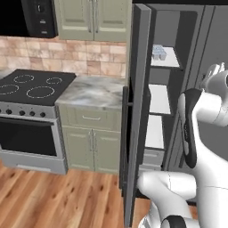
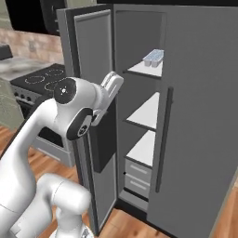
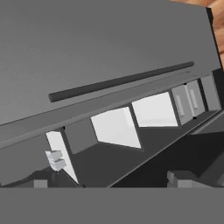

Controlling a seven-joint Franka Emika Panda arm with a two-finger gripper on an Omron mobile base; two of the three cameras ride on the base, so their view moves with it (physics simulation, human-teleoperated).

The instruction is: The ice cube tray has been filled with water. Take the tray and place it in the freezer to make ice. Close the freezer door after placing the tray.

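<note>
On the top white shelf of the freezer [image 2: 139,111], the ice cube tray [image 2: 154,56] lies flat toward the shelf's rear, its cells showing the pale blue water [image 2: 155,54]; from the left base camera the tray [image 1: 159,52] sits at the same shelf, and in the hand camera it appears small and sideways [image 3: 55,159]. Below it are two more white shelves and a pair of grey drawers [image 2: 137,179]. The freezer door [image 2: 88,107] stands swung wide open to the left, edge-on in the left base view [image 1: 137,111]. The gripper [image 3: 109,177] is well apart from the tray, its jaws spread wide and holding nothing. Beside the freezer, the plain fridge door [image 2: 200,116] is closed, with its long dark handle [image 2: 163,139]. Left of the fridge stand a marble counter [image 1: 93,91], green cabinets [image 1: 91,142] and a stove [image 1: 29,111].
</note>
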